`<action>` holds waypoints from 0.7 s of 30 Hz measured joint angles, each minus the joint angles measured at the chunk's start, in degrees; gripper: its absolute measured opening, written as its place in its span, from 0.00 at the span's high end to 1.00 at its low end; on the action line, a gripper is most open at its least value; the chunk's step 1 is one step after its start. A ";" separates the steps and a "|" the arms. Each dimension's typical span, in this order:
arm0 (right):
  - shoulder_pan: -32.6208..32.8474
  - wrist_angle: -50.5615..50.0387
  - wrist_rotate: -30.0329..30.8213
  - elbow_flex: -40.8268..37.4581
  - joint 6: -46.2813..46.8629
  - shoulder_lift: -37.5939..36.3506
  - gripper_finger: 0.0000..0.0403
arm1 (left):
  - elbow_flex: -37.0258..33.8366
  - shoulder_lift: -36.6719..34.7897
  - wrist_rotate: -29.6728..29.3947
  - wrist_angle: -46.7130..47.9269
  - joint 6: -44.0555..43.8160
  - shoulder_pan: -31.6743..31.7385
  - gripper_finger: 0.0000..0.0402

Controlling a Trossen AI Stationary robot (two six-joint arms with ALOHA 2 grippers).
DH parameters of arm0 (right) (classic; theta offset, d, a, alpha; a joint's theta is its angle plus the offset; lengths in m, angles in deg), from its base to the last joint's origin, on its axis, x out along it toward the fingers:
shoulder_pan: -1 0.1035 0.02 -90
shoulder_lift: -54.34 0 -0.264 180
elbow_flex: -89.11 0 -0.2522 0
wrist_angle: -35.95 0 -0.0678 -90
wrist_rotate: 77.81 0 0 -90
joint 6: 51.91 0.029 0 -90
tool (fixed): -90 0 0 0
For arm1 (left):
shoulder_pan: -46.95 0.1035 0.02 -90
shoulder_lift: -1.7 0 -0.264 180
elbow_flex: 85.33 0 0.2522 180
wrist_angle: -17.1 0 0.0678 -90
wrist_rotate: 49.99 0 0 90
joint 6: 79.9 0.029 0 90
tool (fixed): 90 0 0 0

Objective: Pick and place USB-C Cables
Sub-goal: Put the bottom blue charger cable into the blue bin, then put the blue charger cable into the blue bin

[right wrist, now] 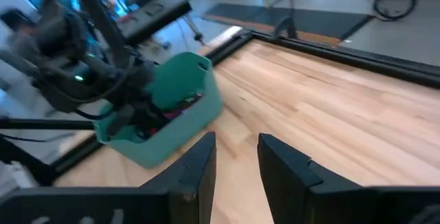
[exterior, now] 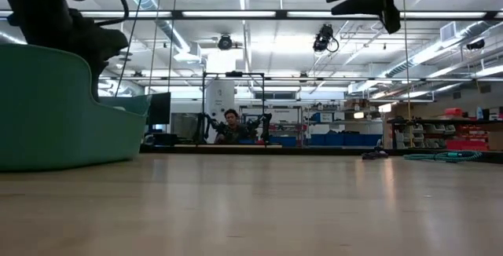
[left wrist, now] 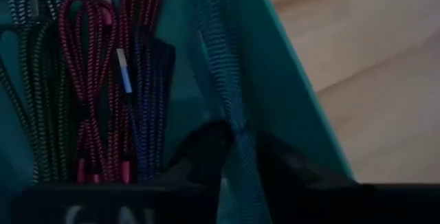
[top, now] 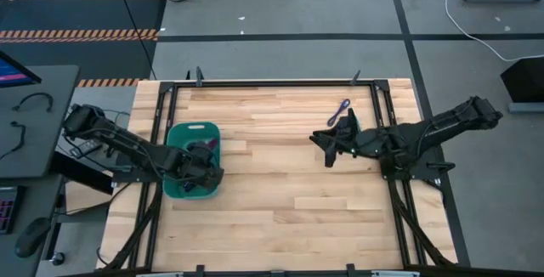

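A teal braided USB-C cable (left wrist: 230,107) hangs inside the rectangular teal plastic tray (top: 180,132), being let go by the left hand (left wrist: 237,152), whose dark fingers are opening around it just above the tray's floor. Beside it in the tray lie more braided cables: red-black coils (left wrist: 86,80), a dark blue bundle (left wrist: 152,93) and a grey one (left wrist: 27,4). Well apart from the tray, near the far edge of the light wooden surface (top: 272,217), a purple cable (top: 341,110) lies with a teal one near it. The right hand (right wrist: 237,162) hovers above the surface near that purple cable, facing the tray, its fingers parted and holding nothing.
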 joint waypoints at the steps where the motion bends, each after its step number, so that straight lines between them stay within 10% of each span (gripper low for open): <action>1: -0.46 -2.82 -0.05 1.37 0.10 0.00 0.72 | 0.00 0.00 0.70 -0.04 1.47 0.21 0.73; 10: -7.48 -37.93 -6.03 16.59 13.60 0.28 0.79 | 4.18 -5.11 7.33 5.31 11.14 1.03 0.50; 21: -29.55 -64.15 -22.36 18.71 14.03 6.14 0.90 | 18.39 -10.97 -13.02 6.43 30.15 1.02 0.53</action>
